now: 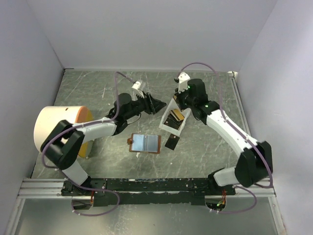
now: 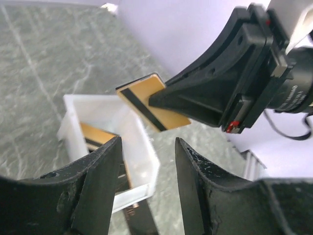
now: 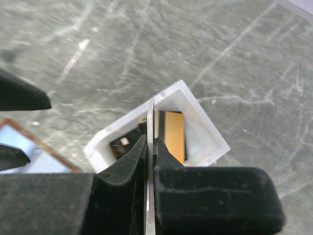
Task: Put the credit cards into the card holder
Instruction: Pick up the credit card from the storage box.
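Note:
My right gripper (image 1: 180, 109) is shut on a tan-orange credit card (image 1: 177, 116) and holds it above the white tray (image 1: 167, 129). In the right wrist view the card (image 3: 151, 117) shows edge-on between the shut fingers (image 3: 132, 159). In the left wrist view the held card (image 2: 151, 100) shows its black stripe. Another tan card (image 3: 174, 134) and a dark card (image 3: 120, 144) lie in the tray. A dark card (image 1: 171, 142) lies on the table beside the tray. The card holder (image 1: 145, 143) lies open, blue lining up. My left gripper (image 1: 157, 104) is open and empty beside the tray.
A large white and yellow cylinder (image 1: 55, 128) stands at the left by the left arm. The white tray (image 2: 142, 147) sits between the two grippers. White walls close in the table on the left, back and right.

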You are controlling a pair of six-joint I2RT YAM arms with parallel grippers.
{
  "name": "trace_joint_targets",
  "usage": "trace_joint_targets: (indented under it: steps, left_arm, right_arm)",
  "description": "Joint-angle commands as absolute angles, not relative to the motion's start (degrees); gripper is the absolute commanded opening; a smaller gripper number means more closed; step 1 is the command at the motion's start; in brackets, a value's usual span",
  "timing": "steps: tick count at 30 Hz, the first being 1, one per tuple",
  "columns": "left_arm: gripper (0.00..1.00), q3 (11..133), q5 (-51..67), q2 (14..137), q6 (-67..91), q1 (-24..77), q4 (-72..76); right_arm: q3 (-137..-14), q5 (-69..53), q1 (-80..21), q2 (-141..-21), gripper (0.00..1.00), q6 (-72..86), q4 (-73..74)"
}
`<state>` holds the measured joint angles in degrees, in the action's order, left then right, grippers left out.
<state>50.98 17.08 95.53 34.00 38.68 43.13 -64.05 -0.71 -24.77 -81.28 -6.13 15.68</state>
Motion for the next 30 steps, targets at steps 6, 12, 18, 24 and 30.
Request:
trace_joint_targets:
  steps: [6,12,18,24,30]
  left_arm:
    - [0.60,45.88,31.14,90.15,44.82,35.19,44.53]
    - [0.63,45.40,40.20,93.87,52.77,32.98,55.25]
    - [0.64,47.11,45.96,99.98,60.41,32.12,66.75]
    - [0.59,48.48,46.51,103.35,62.55,32.17,70.19]
    - [0.55,49.75,47.36,106.44,65.06,32.34,73.92]
  right_arm:
    - [-53.27,-20.07,-20.13,-67.98,0.00,8.08,2.74]
    - [-47.07,-41.34,-11.37,-67.72,0.00,23.50,-12.45]
    - [-38.20,-53.41,-7.32,-68.37,0.00,41.39,-36.01]
    - [-34.12,-55.41,-7.14,-70.87,0.02,50.91,-49.60]
    - [-33.08,-55.38,-7.03,-73.42,0.04,55.05,-55.55]
